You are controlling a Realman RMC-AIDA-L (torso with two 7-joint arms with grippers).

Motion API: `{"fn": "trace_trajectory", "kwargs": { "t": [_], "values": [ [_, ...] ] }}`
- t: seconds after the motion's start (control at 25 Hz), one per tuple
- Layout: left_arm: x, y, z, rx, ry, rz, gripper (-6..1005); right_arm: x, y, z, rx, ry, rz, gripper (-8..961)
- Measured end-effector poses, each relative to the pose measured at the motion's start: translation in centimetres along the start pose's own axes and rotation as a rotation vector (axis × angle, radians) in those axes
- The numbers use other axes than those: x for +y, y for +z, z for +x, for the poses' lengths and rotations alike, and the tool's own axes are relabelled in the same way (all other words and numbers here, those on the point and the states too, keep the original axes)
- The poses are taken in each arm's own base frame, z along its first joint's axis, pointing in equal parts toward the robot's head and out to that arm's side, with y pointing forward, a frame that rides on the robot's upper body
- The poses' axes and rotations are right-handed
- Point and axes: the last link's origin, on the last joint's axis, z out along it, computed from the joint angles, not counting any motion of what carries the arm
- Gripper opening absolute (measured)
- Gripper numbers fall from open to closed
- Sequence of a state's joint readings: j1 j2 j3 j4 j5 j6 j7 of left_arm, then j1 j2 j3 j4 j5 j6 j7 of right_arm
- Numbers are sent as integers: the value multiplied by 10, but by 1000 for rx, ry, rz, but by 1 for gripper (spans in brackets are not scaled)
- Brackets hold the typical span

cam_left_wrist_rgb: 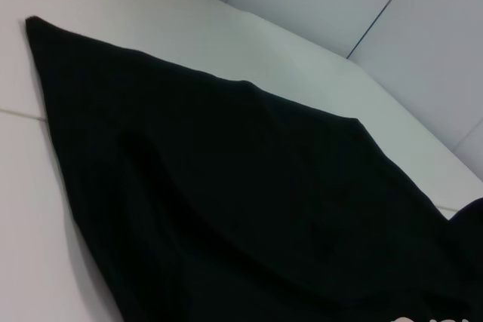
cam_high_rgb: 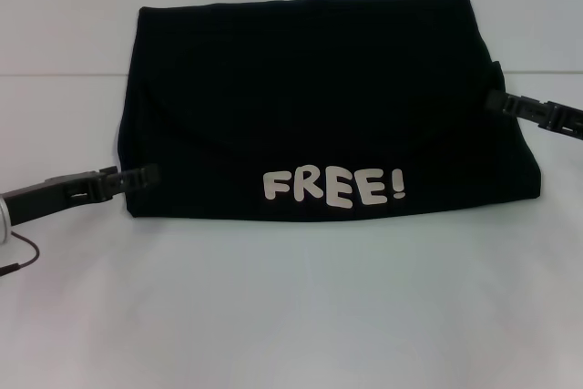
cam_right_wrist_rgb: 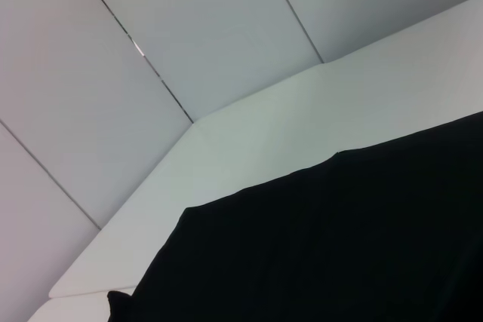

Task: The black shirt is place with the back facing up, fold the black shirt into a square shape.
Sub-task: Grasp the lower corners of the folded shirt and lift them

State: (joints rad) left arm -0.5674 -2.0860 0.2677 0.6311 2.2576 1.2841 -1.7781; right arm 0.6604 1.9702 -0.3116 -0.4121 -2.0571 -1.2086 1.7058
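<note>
Here one black shirt (cam_high_rgb: 319,107) lies folded into a wide block on the white worktop (cam_high_rgb: 291,307), a little beyond the middle of the head view. White letters reading FREE! (cam_high_rgb: 333,189) show on its near flap, and a curved fold line crosses the cloth above them. Nothing else rests on the worktop; pale wall panels stand behind its far edge. Two grippers are in view. The left gripper (cam_high_rgb: 146,175) is above the shirt's left edge near the near corner, and the right gripper (cam_high_rgb: 496,97) is above the right edge farther back, but whether the jaws of either pinch the cloth I cannot tell. Bare worktop lies open in front of the shirt and on both sides, with only a narrow strip behind it. A thin cable (cam_high_rgb: 20,257) loops beside the left arm.
</note>
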Motion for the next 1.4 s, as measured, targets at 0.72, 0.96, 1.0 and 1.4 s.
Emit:
{"fn": "trace_trajectory", "kwargs": {
  "t": [0.72,0.96,1.0,1.4],
  "values": [
    [3,22,-8,-129,-3,57,906,0,4,2,-5,17,18,876],
    [7,28,-9,-146,13,49,905,-1,5,3,-3,20,20,875],
    [7,28,-9,-147,13,48,905,-1,5,3,-3,20,20,875],
    [1,25,-8,-153,32,84,839,-3,2,6,-4,27,29,874]
  ]
}}
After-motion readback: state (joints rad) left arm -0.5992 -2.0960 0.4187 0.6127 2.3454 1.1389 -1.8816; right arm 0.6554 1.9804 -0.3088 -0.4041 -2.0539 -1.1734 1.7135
